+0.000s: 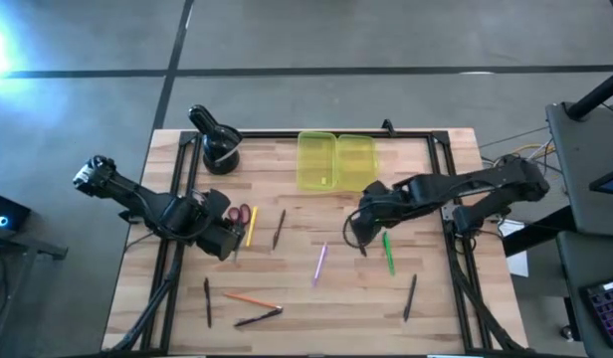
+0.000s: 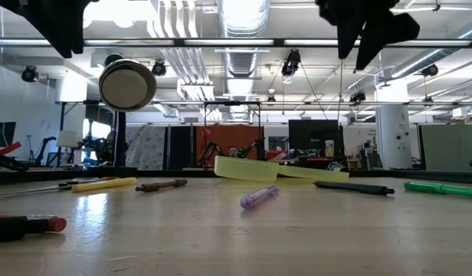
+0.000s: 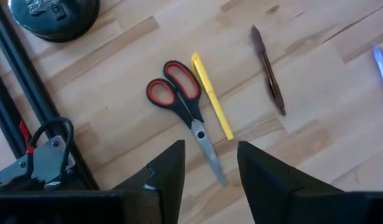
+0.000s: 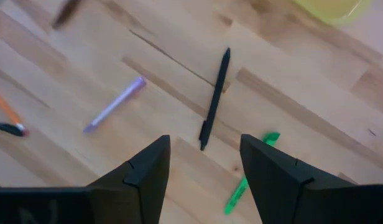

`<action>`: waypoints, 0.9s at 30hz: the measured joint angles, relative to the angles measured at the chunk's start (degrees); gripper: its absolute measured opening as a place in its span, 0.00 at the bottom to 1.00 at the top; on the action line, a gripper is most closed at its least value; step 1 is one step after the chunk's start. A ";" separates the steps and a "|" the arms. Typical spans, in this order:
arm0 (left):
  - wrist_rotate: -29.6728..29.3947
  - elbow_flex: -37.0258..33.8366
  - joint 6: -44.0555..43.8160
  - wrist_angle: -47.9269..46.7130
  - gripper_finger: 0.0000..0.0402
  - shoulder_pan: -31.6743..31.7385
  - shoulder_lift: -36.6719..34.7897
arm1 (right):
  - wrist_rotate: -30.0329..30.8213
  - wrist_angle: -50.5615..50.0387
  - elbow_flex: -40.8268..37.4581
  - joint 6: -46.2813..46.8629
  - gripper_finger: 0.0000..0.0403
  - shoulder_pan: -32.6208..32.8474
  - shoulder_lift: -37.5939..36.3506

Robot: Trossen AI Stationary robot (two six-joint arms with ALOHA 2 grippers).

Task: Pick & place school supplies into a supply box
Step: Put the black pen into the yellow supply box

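Pens and pencils lie scattered flat on the wooden table. My left gripper point(image 1: 227, 235) point(image 3: 210, 165) hovers open above the red-handled scissors point(image 3: 182, 102) point(image 1: 239, 215), with a yellow pen point(image 3: 211, 96) and a brown pencil point(image 3: 268, 70) beside them. My right gripper point(image 1: 358, 225) point(image 4: 204, 158) hovers open above a black pen point(image 4: 215, 98), between a purple pen point(image 4: 114, 104) point(image 1: 319, 264) and a green pen point(image 4: 250, 171) point(image 1: 388, 252). The yellow supply box point(image 1: 334, 161) point(image 2: 259, 169) lies open near the far edge.
A black desk lamp point(image 1: 219, 149) stands at the far left, next to the box. Near the front edge lie a black pen point(image 1: 207, 301), an orange pencil point(image 1: 252, 299), another black pen point(image 1: 259, 317) and, toward the right, one more point(image 1: 410, 296). Black rails frame the table's sides.
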 joint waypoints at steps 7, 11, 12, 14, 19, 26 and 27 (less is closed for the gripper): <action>-0.31 -1.47 0.32 0.46 0.33 0.04 -0.76 | -0.59 0.20 -0.04 -2.24 0.43 -0.36 9.24; -0.29 -1.54 0.37 0.89 0.33 0.04 -0.91 | -0.72 0.56 -0.09 -5.05 0.42 -1.15 14.29; -0.29 -1.54 0.37 1.29 0.33 0.04 -1.01 | -1.01 0.84 -0.10 -5.80 0.41 -1.46 15.25; -0.20 -1.50 0.46 1.67 0.33 0.04 -1.19 | -2.01 2.09 -0.14 -7.39 0.41 -2.19 17.10; 0.20 -1.44 0.46 2.46 0.33 0.04 -1.97 | -4.00 6.30 -0.79 -10.16 0.41 -4.22 20.00; 0.73 -1.44 0.59 2.52 0.33 0.04 -2.33 | -6.40 13.16 -4.87 -11.04 0.41 -6.96 20.52; 0.76 -1.44 0.79 2.53 0.33 0.04 -2.33 | -6.78 14.39 -5.72 -11.20 0.41 -7.32 20.38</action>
